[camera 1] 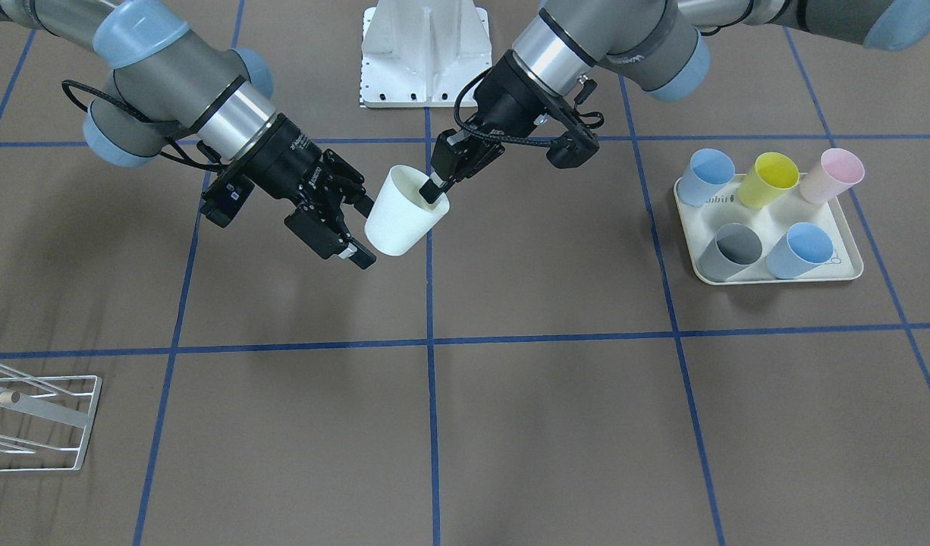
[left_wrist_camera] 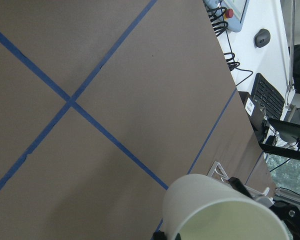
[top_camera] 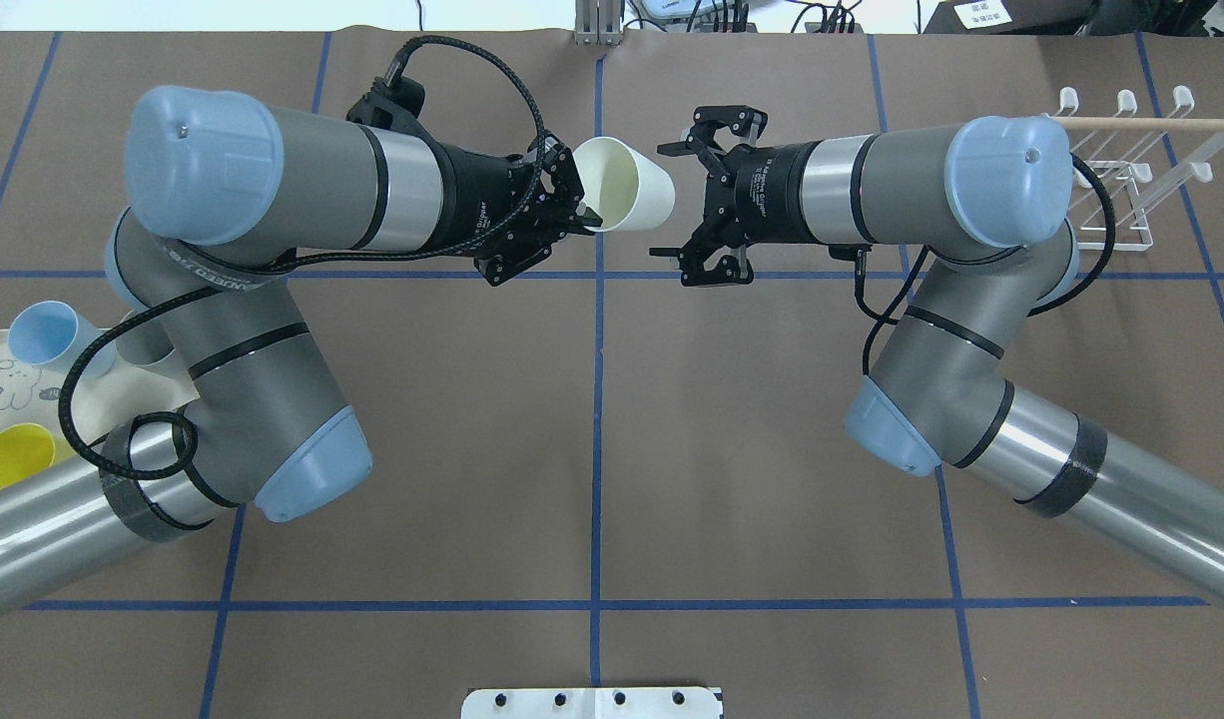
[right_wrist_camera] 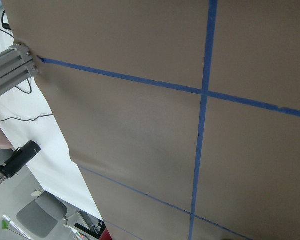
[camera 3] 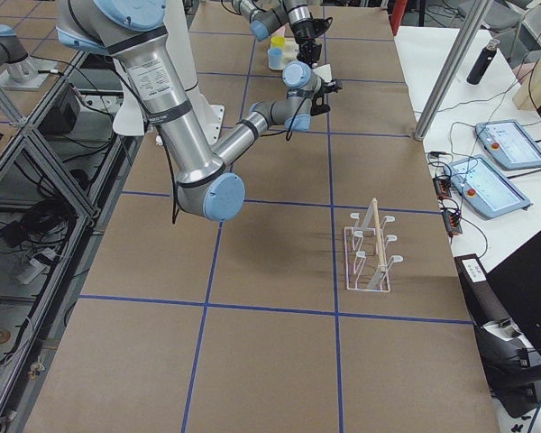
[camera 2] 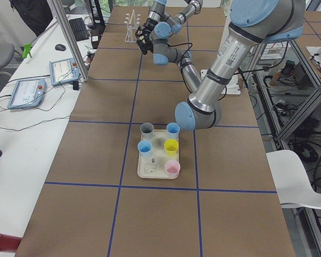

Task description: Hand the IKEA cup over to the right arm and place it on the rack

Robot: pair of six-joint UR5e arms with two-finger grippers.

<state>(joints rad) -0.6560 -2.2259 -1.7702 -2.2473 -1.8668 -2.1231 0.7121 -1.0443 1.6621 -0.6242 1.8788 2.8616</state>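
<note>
The white IKEA cup (camera 1: 399,216) (top_camera: 627,185) hangs tilted above the table's middle. My left gripper (camera 1: 435,186) (top_camera: 585,213) is shut on its rim, one finger inside the mouth. Facing it, my right gripper (camera 1: 364,233) (top_camera: 664,200) stands open, and the cup's base sits just between its fingertips without being clamped. The left wrist view shows the cup (left_wrist_camera: 215,210) from close up. The white wire rack (camera 1: 44,417) (top_camera: 1121,175) (camera 3: 370,257) with its wooden dowel stands at the table's end on my right.
A cream tray (camera 1: 852,269) (camera 2: 144,171) holding several coloured cups sits on my left side, partly under the left arm in the overhead view. The white robot base plate (camera 1: 423,53) is at the table's edge. The right wrist view shows mostly brown table and blue tape lines.
</note>
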